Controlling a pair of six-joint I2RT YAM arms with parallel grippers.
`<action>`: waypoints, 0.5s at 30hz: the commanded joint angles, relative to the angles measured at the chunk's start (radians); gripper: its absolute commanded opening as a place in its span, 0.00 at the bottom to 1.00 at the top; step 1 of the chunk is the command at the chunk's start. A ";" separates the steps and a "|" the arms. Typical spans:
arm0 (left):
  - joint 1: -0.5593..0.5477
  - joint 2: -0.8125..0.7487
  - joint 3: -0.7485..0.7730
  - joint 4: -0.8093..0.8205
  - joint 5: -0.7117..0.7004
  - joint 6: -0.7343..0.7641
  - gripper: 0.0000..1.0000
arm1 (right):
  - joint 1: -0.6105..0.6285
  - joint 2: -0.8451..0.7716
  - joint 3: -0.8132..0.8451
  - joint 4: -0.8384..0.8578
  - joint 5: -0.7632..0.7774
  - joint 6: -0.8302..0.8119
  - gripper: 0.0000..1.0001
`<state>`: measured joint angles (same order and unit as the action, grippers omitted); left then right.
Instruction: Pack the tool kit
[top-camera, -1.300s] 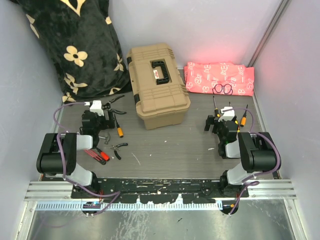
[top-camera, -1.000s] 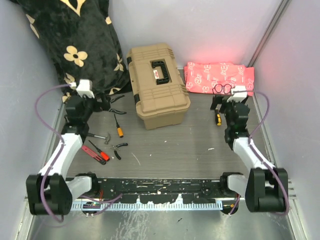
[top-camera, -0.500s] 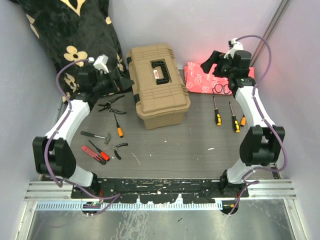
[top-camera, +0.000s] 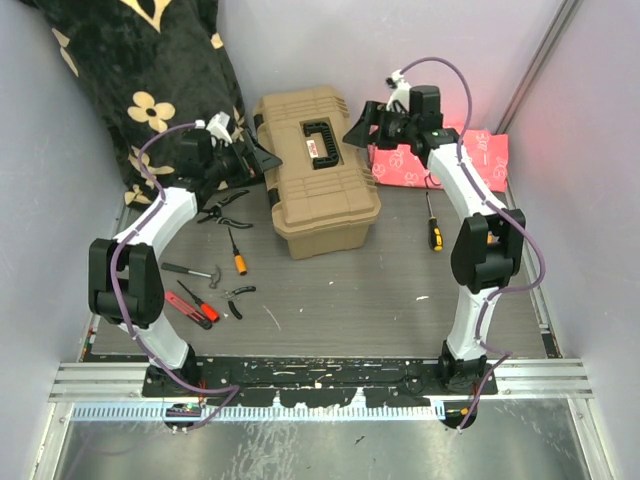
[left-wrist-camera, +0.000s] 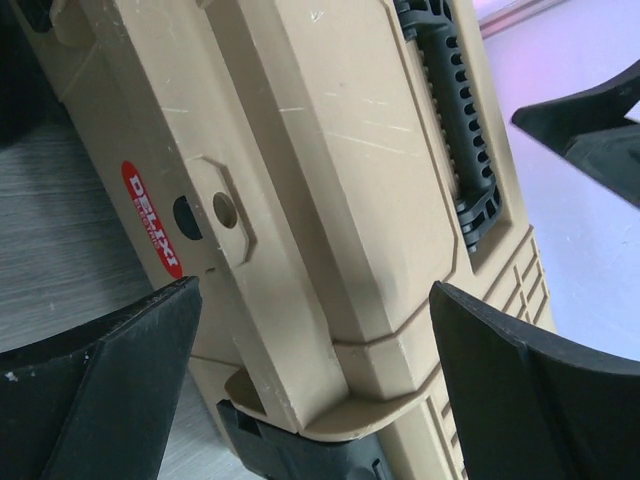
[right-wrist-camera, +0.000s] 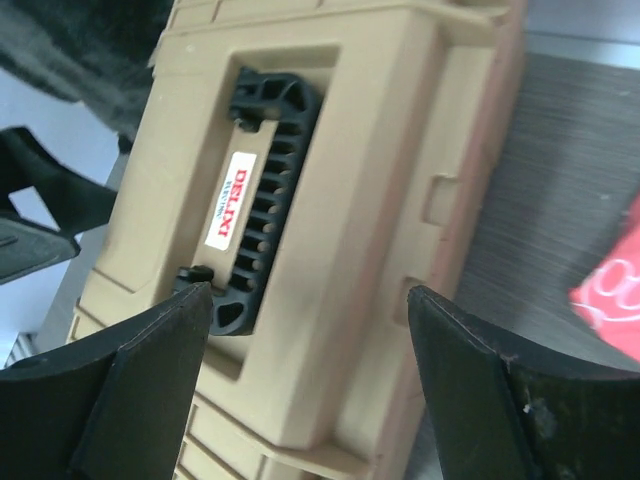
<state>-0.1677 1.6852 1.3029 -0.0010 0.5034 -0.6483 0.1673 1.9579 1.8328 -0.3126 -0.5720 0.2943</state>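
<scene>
The shut toolbox (top-camera: 318, 170) sits in the far middle of the table (top-camera: 400, 290), the left gripper (top-camera: 268, 160) wide open at its left side and the right gripper (top-camera: 358, 125) wide open at its right, both empty, so a crooked push could slide it away.

A dark grey wood-grain table (top-camera: 330, 290) fills the middle, closed in by 3 plain pale lavender-grey walls: the back wall (top-camera: 330, 45), the left wall (top-camera: 40, 200) and the right wall (top-camera: 590, 200). A thin silver metal strip (top-camera: 535, 65) runs up the far right corner. A soft red glow (top-camera: 482, 110) tints the back wall low on the right. Along the table's near edge lies a ribbed aluminium rail (top-camera: 100, 380), and below it a scuffed sheet of bare metal (top-camera: 320, 450), perhaps the floor.
</scene>
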 joint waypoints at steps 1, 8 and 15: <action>-0.009 0.012 0.015 0.112 0.036 -0.052 0.98 | 0.036 0.034 0.055 -0.029 -0.057 -0.029 0.84; -0.070 0.039 -0.013 0.156 0.074 -0.070 0.98 | 0.083 0.096 0.081 -0.133 -0.020 -0.091 0.80; -0.138 0.057 -0.069 0.165 0.072 -0.059 0.98 | 0.132 0.112 0.114 -0.312 0.150 -0.223 0.74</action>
<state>-0.2165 1.7298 1.2617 0.1013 0.4953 -0.6991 0.2520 2.0422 1.9240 -0.4324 -0.5350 0.1627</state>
